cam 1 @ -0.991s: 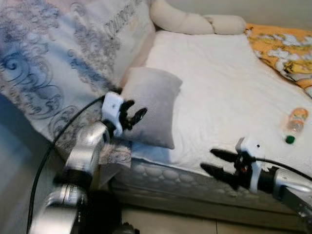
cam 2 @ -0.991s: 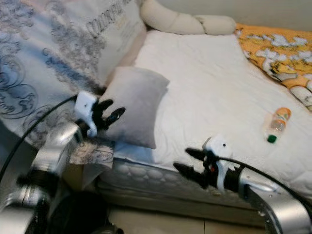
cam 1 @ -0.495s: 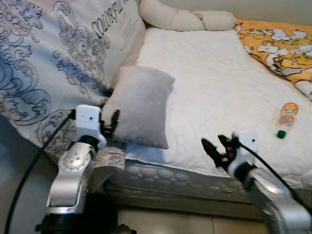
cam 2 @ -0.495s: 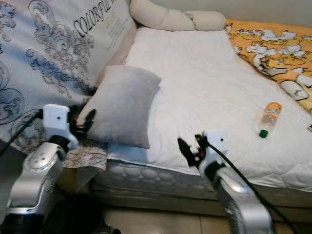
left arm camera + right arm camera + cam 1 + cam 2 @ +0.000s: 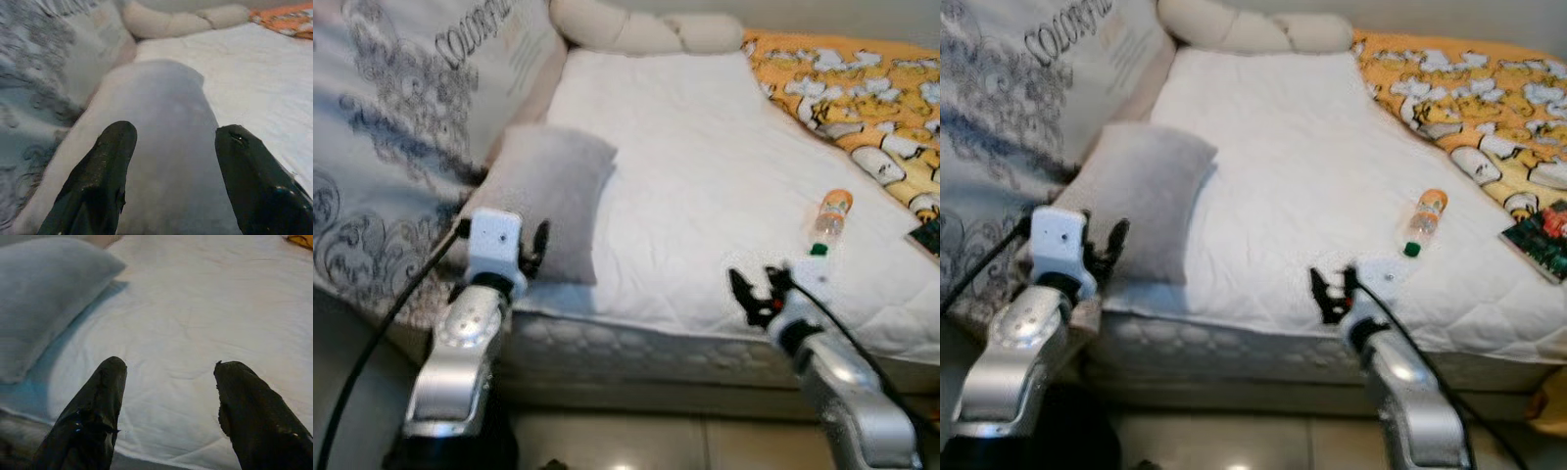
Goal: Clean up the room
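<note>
The head camera is swinging toward the right, so the whole bed scene is sliding left, and a dark green packet (image 5: 1540, 240) is coming into sight at the far right edge, beside the orange blanket (image 5: 1459, 78). The left gripper (image 5: 536, 253), a second ago reaching sideways with fingers spread, is now pointing straight ahead at the near end of the grey pillow (image 5: 543, 196). The right gripper (image 5: 1330, 290) is turning from sideways to pointing away over the white mattress (image 5: 1302, 166); it is perhaps slightly blurred.
</note>
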Tool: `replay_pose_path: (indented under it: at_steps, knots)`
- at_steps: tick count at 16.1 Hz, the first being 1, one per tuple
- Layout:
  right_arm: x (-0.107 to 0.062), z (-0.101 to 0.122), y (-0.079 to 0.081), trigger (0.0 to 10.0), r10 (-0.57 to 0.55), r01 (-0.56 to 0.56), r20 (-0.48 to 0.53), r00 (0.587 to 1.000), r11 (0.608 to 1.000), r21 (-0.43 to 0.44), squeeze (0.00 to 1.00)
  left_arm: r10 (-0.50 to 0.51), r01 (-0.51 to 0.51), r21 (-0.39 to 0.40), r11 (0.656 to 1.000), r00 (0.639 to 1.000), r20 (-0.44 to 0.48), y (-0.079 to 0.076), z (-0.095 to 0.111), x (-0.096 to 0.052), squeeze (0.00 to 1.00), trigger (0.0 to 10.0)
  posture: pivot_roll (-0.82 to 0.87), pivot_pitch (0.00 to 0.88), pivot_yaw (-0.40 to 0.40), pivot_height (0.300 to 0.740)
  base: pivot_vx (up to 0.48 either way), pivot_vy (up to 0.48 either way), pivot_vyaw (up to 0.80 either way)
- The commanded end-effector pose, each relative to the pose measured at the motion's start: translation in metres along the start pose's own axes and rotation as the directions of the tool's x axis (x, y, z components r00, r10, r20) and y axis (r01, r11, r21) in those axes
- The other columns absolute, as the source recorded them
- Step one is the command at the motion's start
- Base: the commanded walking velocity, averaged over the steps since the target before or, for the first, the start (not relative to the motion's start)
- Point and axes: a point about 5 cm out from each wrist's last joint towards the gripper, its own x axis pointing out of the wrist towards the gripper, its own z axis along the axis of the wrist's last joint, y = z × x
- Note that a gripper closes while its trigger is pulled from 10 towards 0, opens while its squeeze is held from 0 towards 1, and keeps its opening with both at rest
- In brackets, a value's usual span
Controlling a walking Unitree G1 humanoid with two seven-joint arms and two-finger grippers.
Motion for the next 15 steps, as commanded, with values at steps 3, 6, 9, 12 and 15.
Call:
replay_pose_path:
  at_steps: [3,6,9,12,15]
  knots:
    - [-0.001,0.000,-0.008,10.0,-0.043,0.043,0.003,0.999,0.999,-0.026,0.00,-0.016,0.016,0.005,1.000,1.000,0.015,-0.008,0.004,0.002,0.00,10.0,-0.01,0.000,0.010,0.740,0.000,-0.480,0.00]
    - [0.001,-0.003,-0.004,10.0,-0.040,0.040,-0.010,0.999,0.999,-0.037,0.00,-0.033,0.033,0.010,0.999,0.999,0.016,-0.015,0.003,0.002,0.00,10.0,-0.01,0.000,0.004,0.740,0.000,-0.469,0.00]
    - [0.002,-0.003,-0.005,10.0,-0.050,0.049,-0.015,0.999,0.998,-0.032,0.00,-0.038,0.038,0.015,0.999,0.999,0.015,-0.018,0.003,0.002,0.00,10.0,-0.01,0.000,0.002,0.740,0.000,-0.471,0.00]
    - [0.001,-0.001,-0.008,10.0,-0.062,0.061,-0.010,0.998,0.998,-0.031,0.00,-0.062,0.062,-0.017,0.998,0.998,0.009,-0.021,0.000,0.000,0.00,10.0,-0.01,0.000,0.006,0.740,0.000,-0.135,0.00]
    - [0.001,0.001,-0.011,10.0,-0.057,0.057,-0.005,0.998,0.998,-0.031,0.00,-0.123,0.124,-0.064,0.990,0.992,0.025,-0.025,0.003,0.000,0.00,10.0,-0.01,0.000,0.000,0.740,0.000,0.000,0.00]
